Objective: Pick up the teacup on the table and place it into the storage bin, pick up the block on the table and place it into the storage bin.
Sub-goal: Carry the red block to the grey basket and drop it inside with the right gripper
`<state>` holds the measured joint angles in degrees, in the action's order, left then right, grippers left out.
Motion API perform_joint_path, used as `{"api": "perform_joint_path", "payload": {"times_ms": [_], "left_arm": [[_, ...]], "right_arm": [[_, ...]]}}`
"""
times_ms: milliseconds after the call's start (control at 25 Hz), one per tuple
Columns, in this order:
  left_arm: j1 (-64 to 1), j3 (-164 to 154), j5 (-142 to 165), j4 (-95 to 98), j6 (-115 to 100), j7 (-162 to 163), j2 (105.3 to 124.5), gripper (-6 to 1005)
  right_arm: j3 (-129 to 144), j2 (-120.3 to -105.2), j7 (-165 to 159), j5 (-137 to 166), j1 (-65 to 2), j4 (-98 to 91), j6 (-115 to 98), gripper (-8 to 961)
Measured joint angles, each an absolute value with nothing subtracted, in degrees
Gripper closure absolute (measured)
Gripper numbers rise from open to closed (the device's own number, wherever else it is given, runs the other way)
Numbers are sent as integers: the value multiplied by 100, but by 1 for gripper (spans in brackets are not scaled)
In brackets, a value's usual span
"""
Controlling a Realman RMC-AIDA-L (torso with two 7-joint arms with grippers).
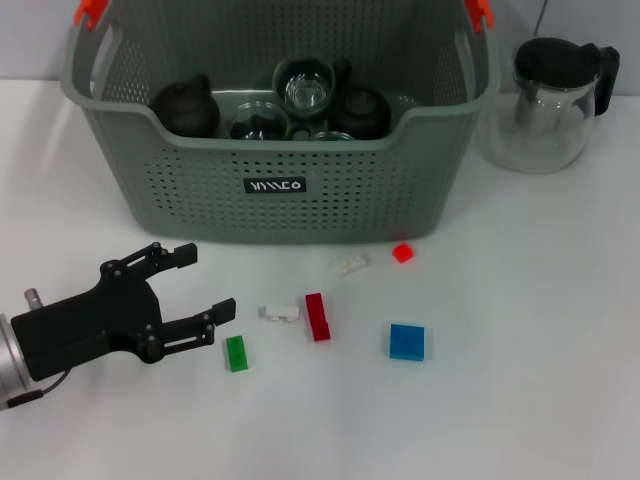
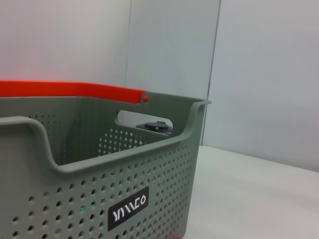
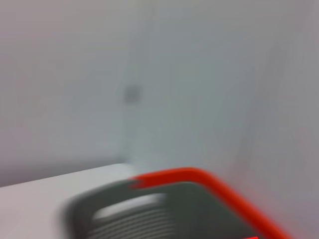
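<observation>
The left gripper hovers spread at eight o'clock of the grey-green perforated storage bin, whose far rim is cut off; the right gripper is out of sight.

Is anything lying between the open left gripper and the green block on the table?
Nothing visible. The left gripper is open, and only bare table separates its fingertips from the green block. The white block and red block lie beyond it.
</observation>
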<state>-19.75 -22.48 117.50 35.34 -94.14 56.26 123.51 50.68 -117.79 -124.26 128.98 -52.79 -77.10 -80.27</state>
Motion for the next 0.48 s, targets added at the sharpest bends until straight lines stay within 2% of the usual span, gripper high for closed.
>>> {"api": "perform_joint_path", "payload": {"times_ms": [80, 120, 160, 320, 480], "left_arm": [[-2003, -2260, 11751, 3529, -9409, 5626, 12350, 129], [-2018, -2263, 11751, 3528, -9415, 5632, 12347, 129], [-2018, -2263, 11751, 3528, -9415, 5632, 12347, 129], [-2027, -2266, 11751, 3525, -9441, 5658, 12342, 129], [-2029, -2250, 11751, 3524, -9451, 5664, 12341, 129]], "right_arm": [[5138, -11639, -12491, 13128, -5452, -7185, -7646, 453], [5178, -11486, -12464, 13282, -5673, -6486, -7392, 444], [5186, -11420, -12432, 13314, -5770, -6173, -7296, 435], [5190, -11317, -12309, 13339, -5963, -5505, -7144, 400], [5184, -11358, -12128, 13213, -5944, -5527, -7154, 364]]}}
